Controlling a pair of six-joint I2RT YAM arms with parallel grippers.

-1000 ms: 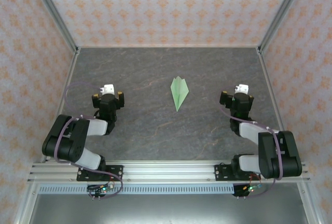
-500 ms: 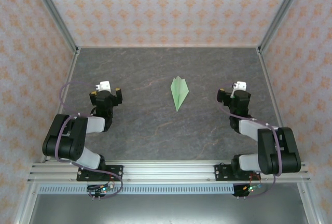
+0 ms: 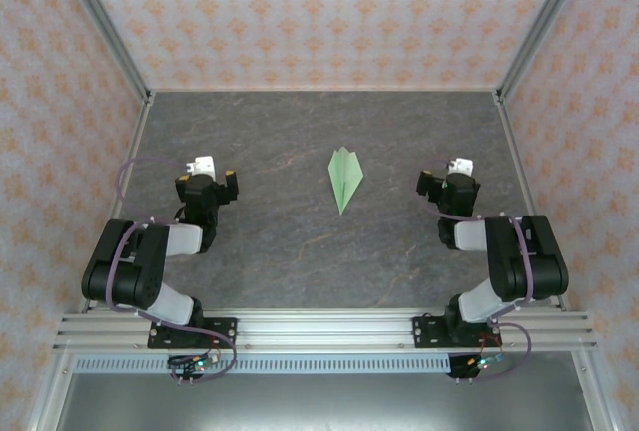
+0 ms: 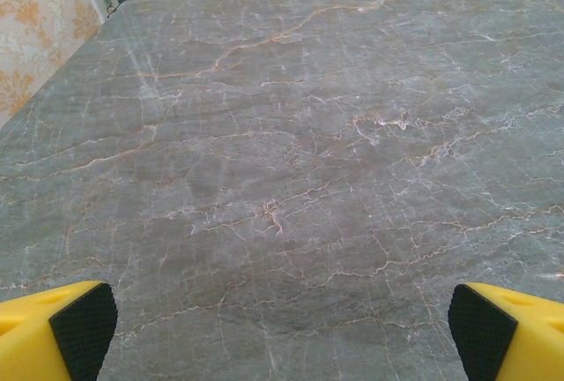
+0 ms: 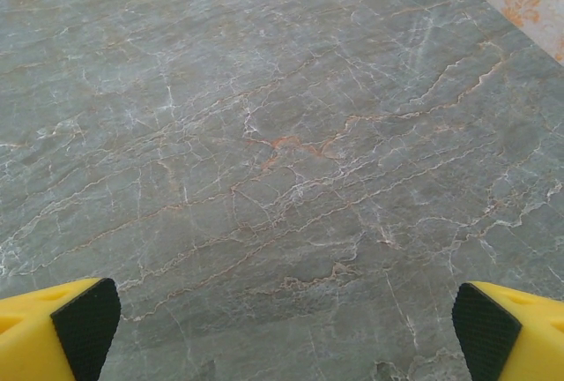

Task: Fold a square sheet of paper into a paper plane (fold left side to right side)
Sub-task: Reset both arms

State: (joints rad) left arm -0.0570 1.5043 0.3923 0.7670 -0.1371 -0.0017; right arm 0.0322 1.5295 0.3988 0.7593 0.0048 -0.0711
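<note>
Paper plane is lying flat mid-worktop, well apart from both arms. Its long axis is running roughly 12-to-6, sharp tip pointing to 6. It is sitting at 3 o'clock from the left gripper and 9 o'clock from the right gripper, the right judged slightly nearer. Both grippers are standing released, nothing being grasped.

Grey marble-look table, green paper plane flat near centre, point twd near edge
</note>
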